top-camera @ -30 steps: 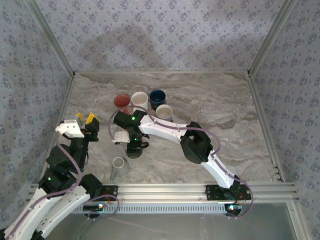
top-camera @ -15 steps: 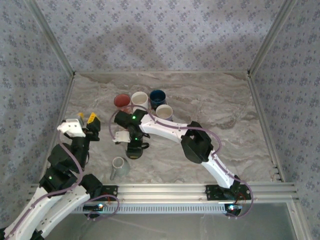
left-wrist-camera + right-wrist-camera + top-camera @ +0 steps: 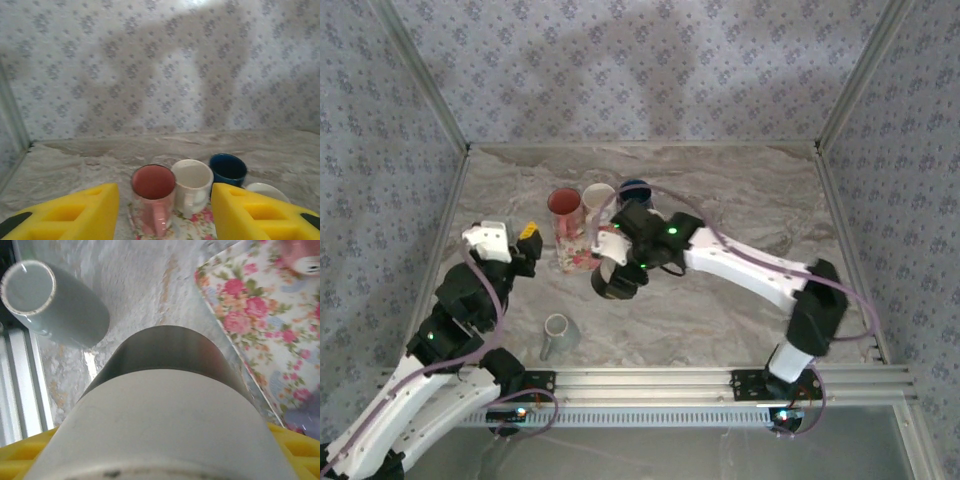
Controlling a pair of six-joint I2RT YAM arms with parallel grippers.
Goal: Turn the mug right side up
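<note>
Right jaws pinching the dark mug (image 3: 167,405), held over the desk (image 3: 740,200) just right of the floral tray (image 3: 260,315); left jaws spread, left of the tray; grey mug (image 3: 558,334) well in front of it.

All three views are sharing the floral tray (image 3: 576,262) (image 3: 187,228) (image 3: 250,315): top external looking down from high, left wrist level and near, right wrist close above its edge.
</note>
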